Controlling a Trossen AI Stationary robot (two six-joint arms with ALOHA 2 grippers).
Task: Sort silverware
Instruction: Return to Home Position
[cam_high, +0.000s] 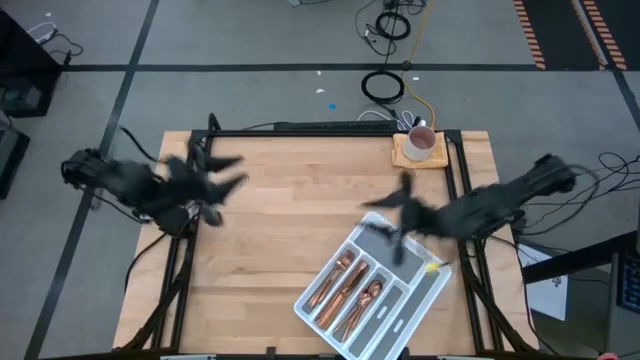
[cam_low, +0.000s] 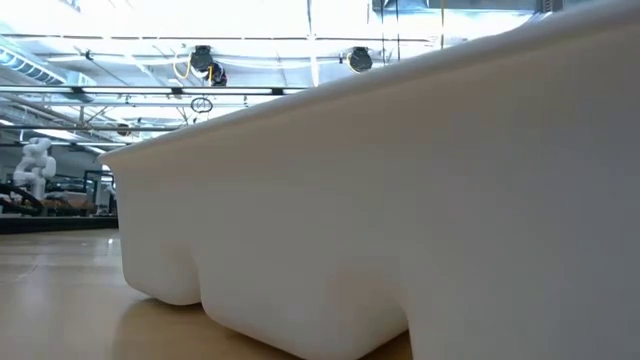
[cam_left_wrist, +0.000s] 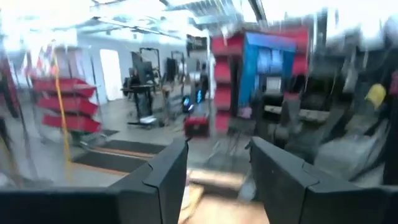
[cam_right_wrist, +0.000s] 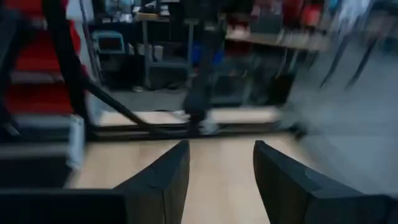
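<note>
Wooden table (cam_high: 270, 230), silverware (cam_high: 345, 285) in white tray (cam_high: 425, 290), right pincer (cam_right_wrist: 221, 150) parted just beyond, left pincer (cam_left_wrist: 217, 150) parted, well apart

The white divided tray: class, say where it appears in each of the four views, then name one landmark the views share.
High view: the white divided tray lies at a slant, lower right of centre, with silverware in it.
Low view: its wall fills most of the picture.
Left wrist view: not in it.
Right wrist view: not in it.
Shared landmark: the wooden tabletop, also seen in the low and right wrist views.
</note>
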